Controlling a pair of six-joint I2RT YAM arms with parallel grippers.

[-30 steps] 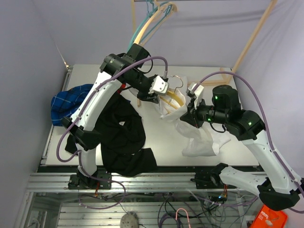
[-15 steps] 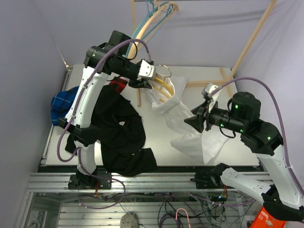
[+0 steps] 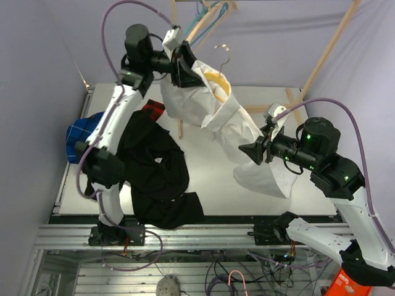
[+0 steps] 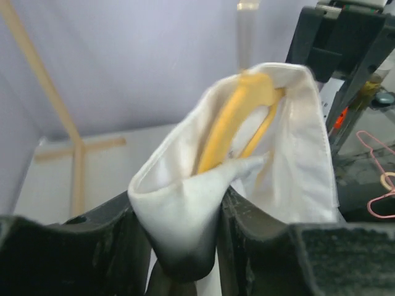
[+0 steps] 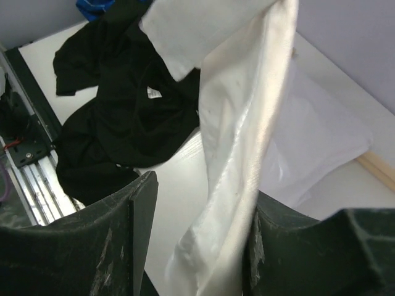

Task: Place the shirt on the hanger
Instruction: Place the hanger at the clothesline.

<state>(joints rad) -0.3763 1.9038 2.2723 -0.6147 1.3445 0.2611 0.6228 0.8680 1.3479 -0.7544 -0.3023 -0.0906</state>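
Left gripper (image 3: 181, 65) was up high at the back, jaws pinched tight on a thick, rounded fold of the shirt (image 3: 200, 102). In the wrist view that fold sat squeezed btwn the two black fingers. The shirt was plain white, smooth woven cloth w/ a neat stitched hem, and it hung in one long soft drape from that grip, running diagonally down to the right, its lower end hanging smooth above the table (image 3: 203, 191). The hanger (image 3: 219, 83) was inside the shirt's upper opening, w/ thin curved glossy yellow arms cupped by fabric and a slim grey wire hook poking out above the cloth. Right gripper (image 3: 250, 153) was low on the right, jaws spread apart. A narrow, slightly shiny strip of shirt dangled btwn them w/ clear space on one side; it looked to be brushing the other finger, tho that was hard to tell from the wrist view. The black garment (image 3: 157, 179) lay matte and rumpled on the table's left, spilling over the near edge. The blue plaid shirt (image 3: 83, 132) was bunched at the far-left edge.
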